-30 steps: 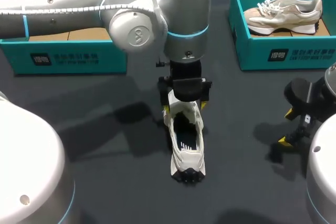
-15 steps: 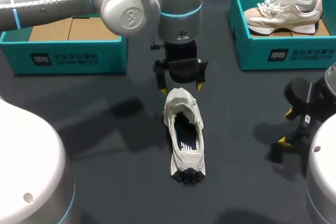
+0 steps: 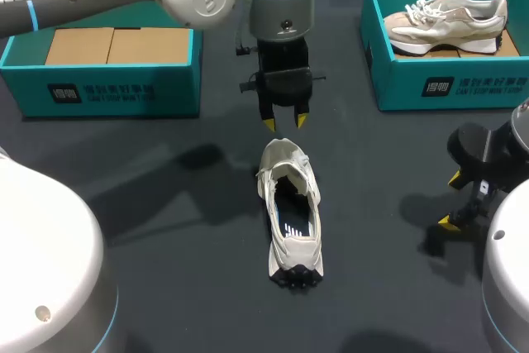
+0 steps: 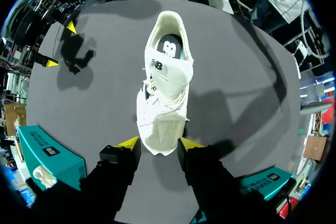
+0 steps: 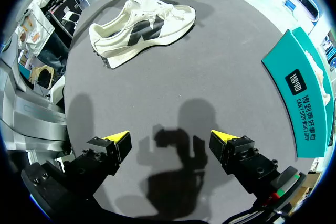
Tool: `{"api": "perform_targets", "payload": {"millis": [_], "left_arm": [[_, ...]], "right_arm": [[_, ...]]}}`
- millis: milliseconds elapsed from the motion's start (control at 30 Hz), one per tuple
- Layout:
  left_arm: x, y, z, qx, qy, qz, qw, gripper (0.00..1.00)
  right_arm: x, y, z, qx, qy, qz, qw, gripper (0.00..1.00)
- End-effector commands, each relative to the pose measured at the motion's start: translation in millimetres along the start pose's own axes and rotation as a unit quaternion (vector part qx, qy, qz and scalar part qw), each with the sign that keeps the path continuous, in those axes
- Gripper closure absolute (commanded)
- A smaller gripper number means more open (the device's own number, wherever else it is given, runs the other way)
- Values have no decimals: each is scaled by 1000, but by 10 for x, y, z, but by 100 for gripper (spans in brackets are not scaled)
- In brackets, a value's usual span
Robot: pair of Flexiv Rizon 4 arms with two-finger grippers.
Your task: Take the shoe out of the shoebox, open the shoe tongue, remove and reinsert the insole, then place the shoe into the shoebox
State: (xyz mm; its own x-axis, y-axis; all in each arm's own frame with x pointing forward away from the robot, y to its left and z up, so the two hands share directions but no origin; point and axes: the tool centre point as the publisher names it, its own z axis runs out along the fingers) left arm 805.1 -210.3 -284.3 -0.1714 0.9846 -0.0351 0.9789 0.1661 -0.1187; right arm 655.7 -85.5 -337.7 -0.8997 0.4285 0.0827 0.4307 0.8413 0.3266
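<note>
A white shoe [image 3: 291,204] lies on the dark table [image 3: 182,229], its opening facing up and its heel toward the near edge; its tongue is folded forward over the laces [image 4: 167,74]. My left gripper [image 3: 284,123] hangs just beyond the toe, clear of the shoe, open with its fingers fairly close and nothing between them. In the left wrist view the toe [image 4: 159,140] lies below the gap between that gripper's [image 4: 160,142] tips. My right gripper [image 3: 450,200] stands wide open at the right, apart from the shoe [image 5: 142,24], with bare table under it [image 5: 170,137].
A teal shoebox [image 3: 99,93] with a cardboard floor stands at the back left. A second teal shoebox [image 3: 446,84] at the back right holds a beige shoe [image 3: 446,21]. Both arms cast shadows on the table around the white shoe.
My left gripper has lifted off the shoe's toe end and drawn back toward the far side. Its fingers have come closer together. The shoe and the right arm have stayed put.
</note>
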Motion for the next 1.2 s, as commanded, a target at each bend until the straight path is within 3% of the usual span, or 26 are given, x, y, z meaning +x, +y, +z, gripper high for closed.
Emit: {"api": "perform_targets", "payload": {"millis": [33, 267, 633, 867, 1200], "left_arm": [[3, -53, 27, 11, 0, 12, 1000, 57], [51, -263, 139, 15, -5, 17, 1000, 59], [167, -589, 444, 71, -2, 39, 997, 64], [211, -862, 674, 82, -6, 47, 996, 70], [129, -805, 428, 65, -45, 45, 996, 68]], "right_arm": [[11, -1, 0, 1, -1, 0, 1000, 0], [11, -1, 0, 1, -1, 0, 1000, 0], [11, -1, 0, 1, -1, 0, 1000, 0], [11, -1, 0, 1, -1, 0, 1000, 0], [11, -1, 0, 1, -1, 0, 1000, 0]]}}
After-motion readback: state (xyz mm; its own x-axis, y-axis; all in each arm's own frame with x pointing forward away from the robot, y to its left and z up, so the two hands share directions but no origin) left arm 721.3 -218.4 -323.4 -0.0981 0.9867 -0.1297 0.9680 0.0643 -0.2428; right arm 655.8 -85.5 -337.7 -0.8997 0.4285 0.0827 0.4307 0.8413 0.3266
